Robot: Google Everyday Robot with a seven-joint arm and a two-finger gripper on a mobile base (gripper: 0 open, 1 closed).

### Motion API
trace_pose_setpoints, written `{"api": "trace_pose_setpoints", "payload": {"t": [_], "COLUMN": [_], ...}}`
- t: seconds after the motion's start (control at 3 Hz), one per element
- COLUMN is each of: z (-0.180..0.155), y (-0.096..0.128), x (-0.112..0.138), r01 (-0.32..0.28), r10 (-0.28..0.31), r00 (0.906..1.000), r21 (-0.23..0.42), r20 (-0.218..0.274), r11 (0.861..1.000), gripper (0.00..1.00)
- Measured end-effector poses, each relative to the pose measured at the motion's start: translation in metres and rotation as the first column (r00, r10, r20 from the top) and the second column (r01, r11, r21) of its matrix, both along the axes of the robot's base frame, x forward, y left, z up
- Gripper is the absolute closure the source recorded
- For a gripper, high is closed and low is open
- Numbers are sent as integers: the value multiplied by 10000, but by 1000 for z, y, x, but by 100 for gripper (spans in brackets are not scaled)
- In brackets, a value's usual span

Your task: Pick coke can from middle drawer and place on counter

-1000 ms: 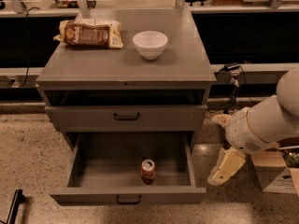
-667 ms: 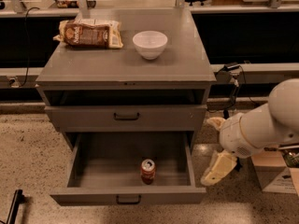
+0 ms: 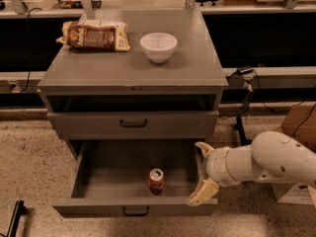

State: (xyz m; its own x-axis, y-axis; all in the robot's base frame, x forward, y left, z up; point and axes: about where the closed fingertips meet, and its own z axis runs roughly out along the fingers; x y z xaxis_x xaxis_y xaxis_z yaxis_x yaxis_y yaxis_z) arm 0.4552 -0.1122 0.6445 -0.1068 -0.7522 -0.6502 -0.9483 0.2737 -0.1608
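Observation:
The coke can (image 3: 156, 180) stands upright in the middle drawer (image 3: 116, 168), which is pulled out, near its front and a little right of centre. My gripper (image 3: 202, 171) is at the drawer's right wall, to the right of the can and apart from it. Its two cream fingers are spread wide, one (image 3: 203, 148) up and one (image 3: 202, 193) down by the drawer's front right corner, with nothing between them. The counter (image 3: 123, 70) is the grey cabinet top above.
A white bowl (image 3: 158, 46) and a brown snack bag (image 3: 94, 35) sit on the counter's back half. A shut handled drawer front (image 3: 133, 124) is above the open drawer. A cardboard box (image 3: 298, 127) and cables stand to the right. The floor is speckled.
My arm has moved left toward the open drawer, and the gripper now reaches its right wall. The can has not moved.

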Motion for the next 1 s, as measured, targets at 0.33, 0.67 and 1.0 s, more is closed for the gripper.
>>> {"api": "trace_pose_setpoints", "payload": {"t": [0.33,0.67,1.0], "z": [-2,-9,-31], "y": [2,11,31], "x": [6,13,35], "r01": [1,-166,-334], "r10": [-1,159,285], "r00": [9998,9993,9977], "r21": [1,219,794], "r20": [191,343,614], "r11": [10000,9996,9963], "gripper": [0,0,0]}}
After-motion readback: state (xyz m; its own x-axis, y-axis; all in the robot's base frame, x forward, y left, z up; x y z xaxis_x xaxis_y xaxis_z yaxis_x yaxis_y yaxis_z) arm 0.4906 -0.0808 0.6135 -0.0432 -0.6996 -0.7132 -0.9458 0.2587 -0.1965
